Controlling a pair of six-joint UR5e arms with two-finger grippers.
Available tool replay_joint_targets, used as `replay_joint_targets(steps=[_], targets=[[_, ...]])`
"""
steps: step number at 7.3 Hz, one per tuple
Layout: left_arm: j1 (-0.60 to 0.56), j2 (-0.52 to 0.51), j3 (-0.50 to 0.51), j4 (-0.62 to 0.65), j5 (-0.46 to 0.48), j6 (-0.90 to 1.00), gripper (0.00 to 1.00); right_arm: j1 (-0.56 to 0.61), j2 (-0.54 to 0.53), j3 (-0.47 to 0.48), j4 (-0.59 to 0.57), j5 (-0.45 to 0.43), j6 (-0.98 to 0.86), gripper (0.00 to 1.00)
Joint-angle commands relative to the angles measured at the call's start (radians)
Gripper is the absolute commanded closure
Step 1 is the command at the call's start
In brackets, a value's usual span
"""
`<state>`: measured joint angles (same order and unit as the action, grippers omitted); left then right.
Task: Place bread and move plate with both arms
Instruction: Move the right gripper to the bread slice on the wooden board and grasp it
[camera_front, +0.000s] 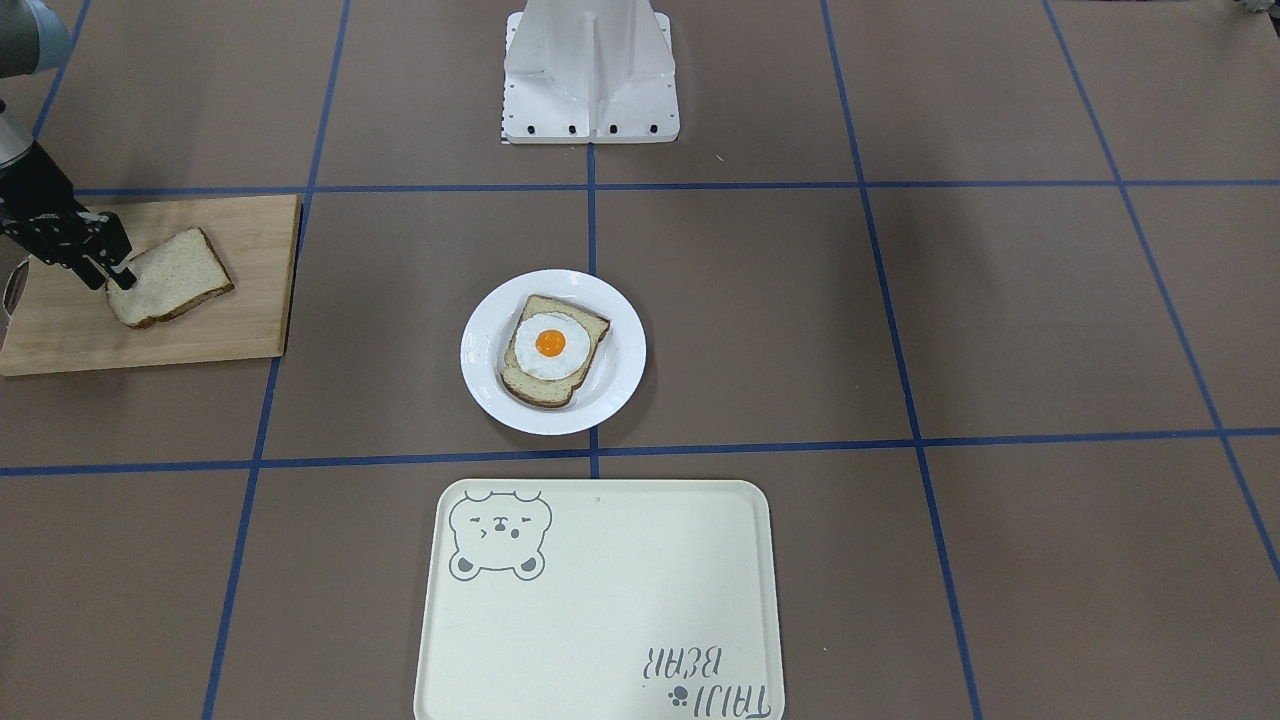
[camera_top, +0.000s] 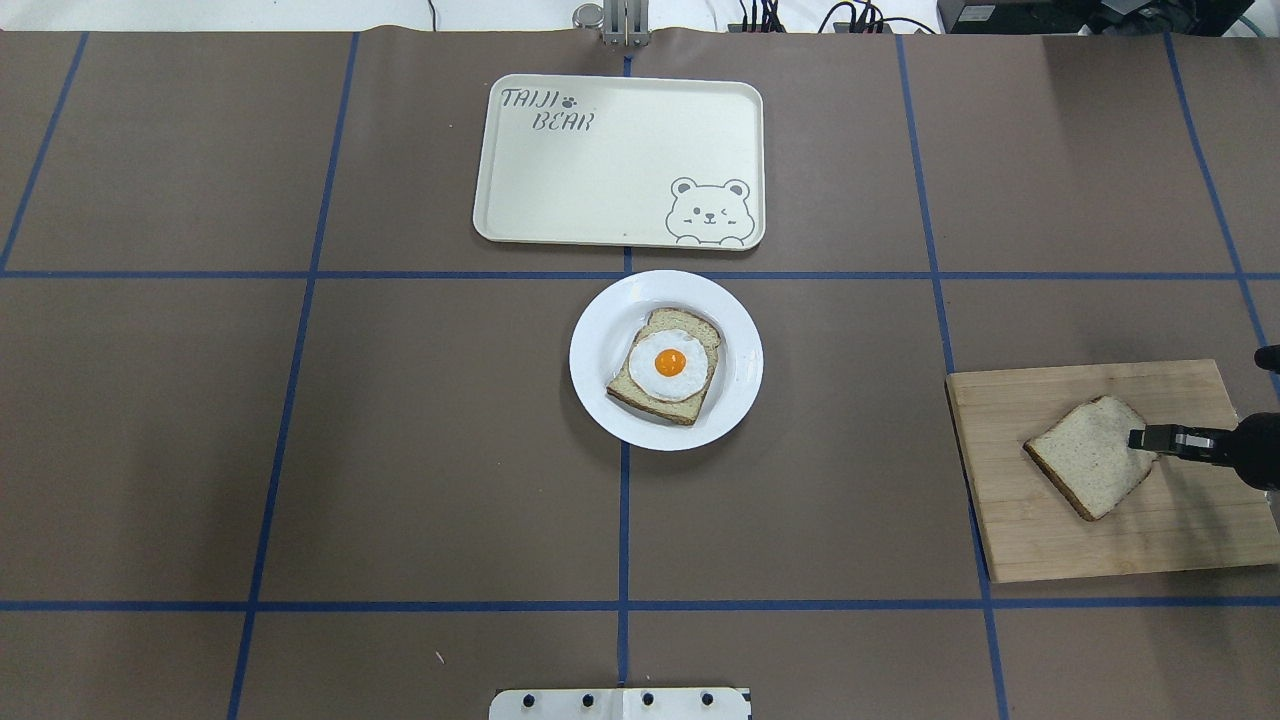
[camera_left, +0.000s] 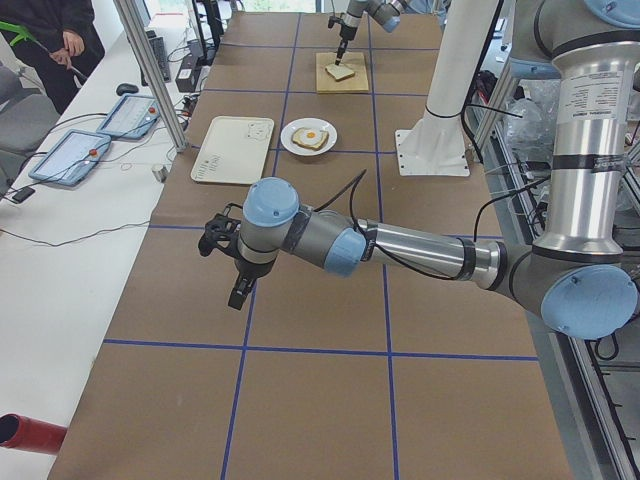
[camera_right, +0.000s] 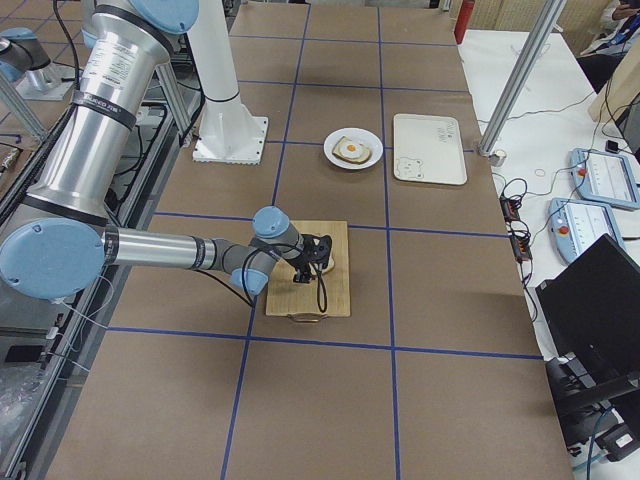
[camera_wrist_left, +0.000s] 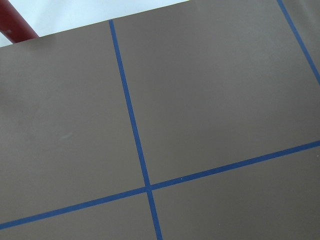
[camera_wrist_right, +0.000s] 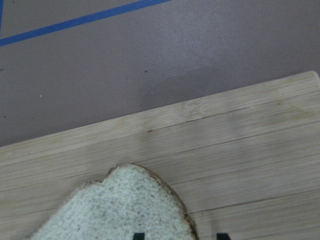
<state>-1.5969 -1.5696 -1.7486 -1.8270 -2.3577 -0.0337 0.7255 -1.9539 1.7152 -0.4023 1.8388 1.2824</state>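
Pale, speckled crumb inside a dark brown crust: the bread lies on a wooden board at the robot's right end of the tabletop. It sits turned at an angle to the board's edges.

Just over the slice's outer edge, the side away from the plate, stands the right pincer, reaching down from the right arm. In the right wrist view its two fingertips show apart: one is in front of the crumb and the other is over bare wood past the crust, so the jaws stand spread with the crust edge between them. Whether either tip touches the bread cannot be told.

Well apart from the board, in the middle of the tabletop, rests the plate, round, white and glossy. It carries a second slice topped with a fried egg. Beyond the plate, on the side away from the robot, lies a cream tray with a bear drawing in one corner; a blue tape line runs between plate and tray.

Far off at the robot's left end, the left pincer hangs above the brown tabletop, pointing down and well apart from everything else. Only the side view shows it, so whether its jaws are spread or closed cannot be told.
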Motion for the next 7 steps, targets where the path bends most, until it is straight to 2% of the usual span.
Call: replay_joint_targets(steps=[1, 2, 3, 4, 7], targets=[[0.0, 0.0, 0.0, 0.0, 0.0, 0.0, 0.02, -0.012, 0.003, 0.0, -0.003, -0.001, 0.0, 0.54], [0.0, 0.0, 0.001, 0.0, 0.0, 0.0, 0.02, -0.021, 0.003, 0.001, -0.001, -0.013, 0.0, 0.54], [0.0, 0.0, 0.001, 0.0, 0.0, 0.0, 0.02, -0.026, 0.003, 0.003, -0.001, -0.016, 0.0, 0.73], [0.0, 0.0, 0.001, 0.0, 0.0, -0.002, 0.02, -0.031, 0.003, 0.004, -0.001, -0.016, -0.014, 1.0], [0.0, 0.0, 0.001, 0.0, 0.0, -0.002, 0.02, -0.029, 0.0, 0.011, 0.0, -0.001, -0.052, 1.0]])
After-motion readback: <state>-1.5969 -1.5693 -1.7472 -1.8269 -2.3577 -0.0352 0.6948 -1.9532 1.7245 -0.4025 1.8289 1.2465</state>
